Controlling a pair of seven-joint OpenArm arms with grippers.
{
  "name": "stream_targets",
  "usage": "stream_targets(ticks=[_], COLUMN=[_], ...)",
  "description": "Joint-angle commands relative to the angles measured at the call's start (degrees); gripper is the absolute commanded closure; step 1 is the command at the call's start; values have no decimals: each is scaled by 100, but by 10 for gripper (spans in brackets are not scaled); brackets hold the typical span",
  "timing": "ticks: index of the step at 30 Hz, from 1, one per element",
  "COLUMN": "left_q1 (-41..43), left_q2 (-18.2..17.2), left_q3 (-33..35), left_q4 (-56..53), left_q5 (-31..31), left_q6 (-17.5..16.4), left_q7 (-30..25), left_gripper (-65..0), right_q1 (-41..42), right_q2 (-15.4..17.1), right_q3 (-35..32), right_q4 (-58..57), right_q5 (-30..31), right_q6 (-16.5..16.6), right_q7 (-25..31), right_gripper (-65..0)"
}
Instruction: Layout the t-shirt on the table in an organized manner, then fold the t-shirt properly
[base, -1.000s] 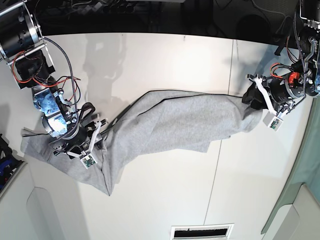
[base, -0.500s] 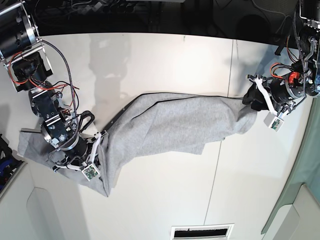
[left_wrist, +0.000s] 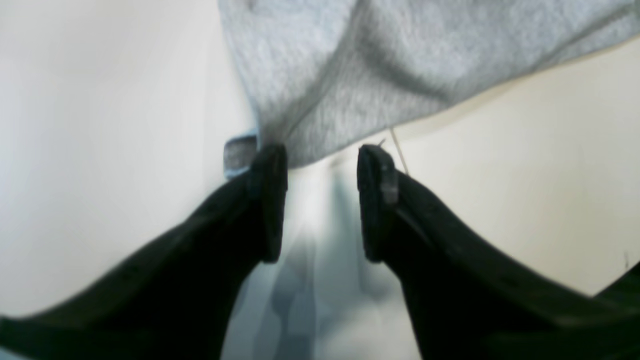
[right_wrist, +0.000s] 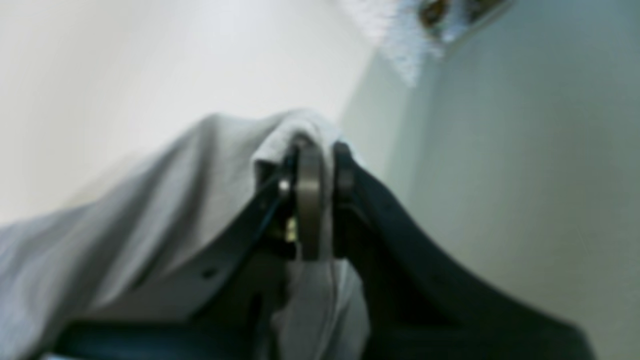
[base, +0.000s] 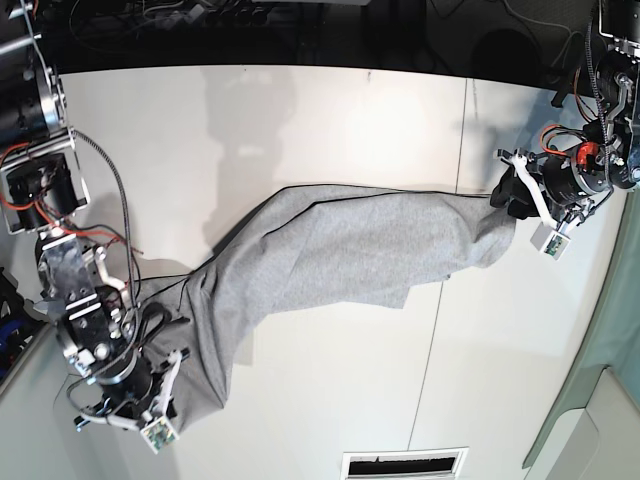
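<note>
**Right pincer clamped on shirt; left pincer spread at the opposite end**

Right pincer (right_wrist: 320, 200): the two black jaws are pressed together on a bunched fold of the t-shirt (base: 340, 250). In the right wrist view, grey cloth drapes over the top of the jaws and falls away to one side; a strip of it hangs down between them. The view is blurred, so finer detail of the grip cannot be read.

Left pincer (left_wrist: 322, 200): jaws spread, with bare tabletop (base: 330, 120) showing through the gap. One jaw tip touches the shirt's edge beside a small turned-up corner of cloth; the other tip stands just clear of the hem. Nothing is held between them.

T-shirt, base view: it lies as a long, rumpled diagonal band across the middle of the tabletop. Its upper end sits at the left pincer (base: 512, 192); from there it widens, then narrows and runs down to the right pincer (base: 165, 375) near the tabletop's front corner. Only plain grey fabric shows. The tabletop's thin dark seam (base: 432, 340) passes under the shirt close to the left-pincer end.
</note>
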Motion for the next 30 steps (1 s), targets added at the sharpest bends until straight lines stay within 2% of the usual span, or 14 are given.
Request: stream_targets(ticks=[1,2,3,5,6,7,12,16,17,21,25,30], left_q1=[-68,-68,-68,-68,-66,-66,-39,-39,-39,-39,-44,-42], left_q2=[-96,-96,-96,-96,-96,-96,-96,-96,-96,-96,-96,-96], left_q3=[-48,-48,-48,-48,-48,-48,-48,-48,-48,-48,-48,-48], left_q4=[70,70,70,70,70,70,70,70,70,70,70,70], left_q5=[-66,-63,-66,-66,-66,-66,-63,-57,-55,-42,-44,-44], left_q6=[-15,-15,-15,-15,-15,-15,-17,-17,-15,-15,-15,-15], left_q7=[-83,-81,-81,-81,-81,-81,-79,-79,-81,-83,-107,-79], left_gripper=[-253,-253,-253,-253,-253,-253,-253,-253,-253,-253,-253,-253], right_q1=[398,566,723,988,1056,1080,809,271,103,-662,-1300,-1908], right_q2=[31,31,31,31,31,33,33,33,33,28,-111,-376], right_q3=[140,225,284,361,380,387,385,387,387,387,424,940], right_q4=[-72,-258,-461,-861,-1003,-1110,-1198,-986,-892,-330,26,-24], right_q5=[0,66,186,448,544,625,1163,1209,1211,1475,1792,1840], right_q6=[-90,-90,-90,-105,-181,-286,-870,-1366,-1405,-1370,-990,-953], right_q7=[140,144,144,144,140,133,-341,-671,-734,-826,-802,-247], right_gripper=[0,0,-29,-259,-338,-379,-384,-384,-384,-384,-384,-384])
